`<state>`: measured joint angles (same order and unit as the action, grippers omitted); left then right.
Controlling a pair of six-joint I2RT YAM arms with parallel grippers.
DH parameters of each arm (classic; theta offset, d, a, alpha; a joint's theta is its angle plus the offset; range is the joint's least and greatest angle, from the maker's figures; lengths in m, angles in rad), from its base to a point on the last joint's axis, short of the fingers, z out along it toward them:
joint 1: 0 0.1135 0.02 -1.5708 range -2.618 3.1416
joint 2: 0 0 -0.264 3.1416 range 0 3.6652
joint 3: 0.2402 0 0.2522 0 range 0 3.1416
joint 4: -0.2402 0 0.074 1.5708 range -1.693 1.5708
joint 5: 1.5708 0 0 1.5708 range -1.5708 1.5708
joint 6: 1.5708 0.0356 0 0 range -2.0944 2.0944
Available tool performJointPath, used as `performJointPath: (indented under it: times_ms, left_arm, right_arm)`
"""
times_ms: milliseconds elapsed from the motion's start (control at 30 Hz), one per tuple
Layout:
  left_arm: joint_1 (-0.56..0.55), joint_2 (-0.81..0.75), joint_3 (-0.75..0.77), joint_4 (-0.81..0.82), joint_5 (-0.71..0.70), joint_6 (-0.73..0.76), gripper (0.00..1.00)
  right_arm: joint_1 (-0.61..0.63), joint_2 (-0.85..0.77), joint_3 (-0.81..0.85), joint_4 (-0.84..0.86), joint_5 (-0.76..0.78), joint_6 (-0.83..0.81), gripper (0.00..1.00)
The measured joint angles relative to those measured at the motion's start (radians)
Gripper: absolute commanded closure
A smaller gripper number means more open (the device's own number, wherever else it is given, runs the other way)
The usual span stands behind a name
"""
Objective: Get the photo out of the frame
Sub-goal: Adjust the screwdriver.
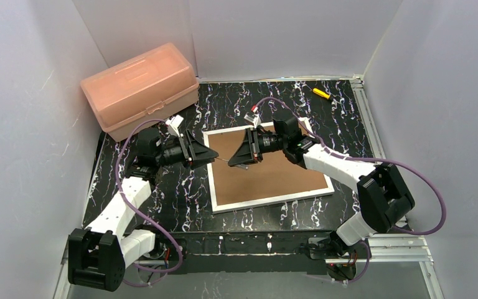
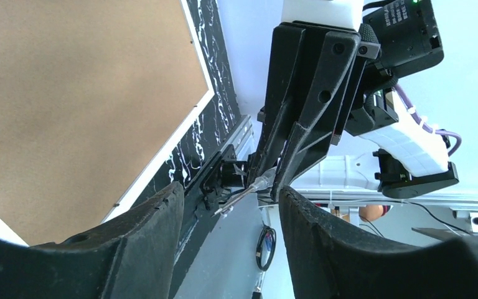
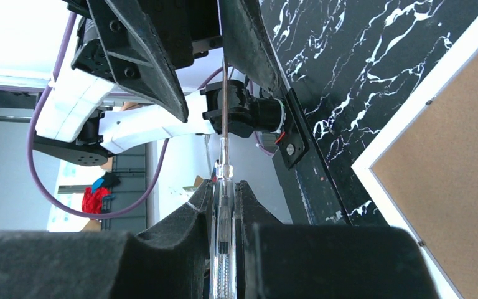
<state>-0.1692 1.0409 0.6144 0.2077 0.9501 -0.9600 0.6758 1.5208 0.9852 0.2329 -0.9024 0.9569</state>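
The frame (image 1: 274, 177) lies flat on the black marbled table with its brown back up and a narrow white border around it; it also shows in the left wrist view (image 2: 68, 93) and the right wrist view (image 3: 454, 156). The photo is hidden. Above the frame's left edge my two grippers point at each other. My right gripper (image 3: 224, 187) (image 1: 233, 159) is shut on a clear-handled screwdriver (image 3: 223, 149) (image 2: 249, 189). Its thin metal shaft reaches in between the spread fingers of my open left gripper (image 2: 229, 190) (image 1: 211, 154), which do not touch it.
A pink plastic box (image 1: 140, 87) stands at the back left of the table. A small yellow-handled tool (image 1: 321, 93) lies at the back right. White walls close in three sides.
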Motion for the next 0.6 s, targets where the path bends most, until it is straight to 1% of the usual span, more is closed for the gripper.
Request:
performJointPath:
  times_ms: [167, 300, 400, 500, 600]
  left_arm:
    - [-0.005, 0.017, 0.0, 0.046, 0.024, -0.031, 0.57]
    - [-0.015, 0.032, 0.0, 0.084, 0.039, -0.055, 0.69]
    - [-0.022, 0.035, 0.0, 0.097, 0.044, -0.064, 0.82]
    - [-0.022, 0.036, -0.001, 0.1, 0.044, -0.072, 1.0]
    - [-0.023, 0.036, -0.001, 0.12, 0.058, -0.095, 1.0]
  right_arm:
    - [0.0, 0.011, -0.003, 0.061, -0.017, 0.045, 0.99]
    - [0.0, 0.014, -0.013, 0.087, -0.021, 0.062, 0.99]
    - [0.0, 0.018, -0.019, 0.092, -0.027, 0.066, 0.99]
    - [0.0, 0.019, -0.019, 0.11, -0.04, 0.068, 0.99]
    - [0.0, 0.024, -0.023, 0.114, -0.054, 0.056, 0.96]
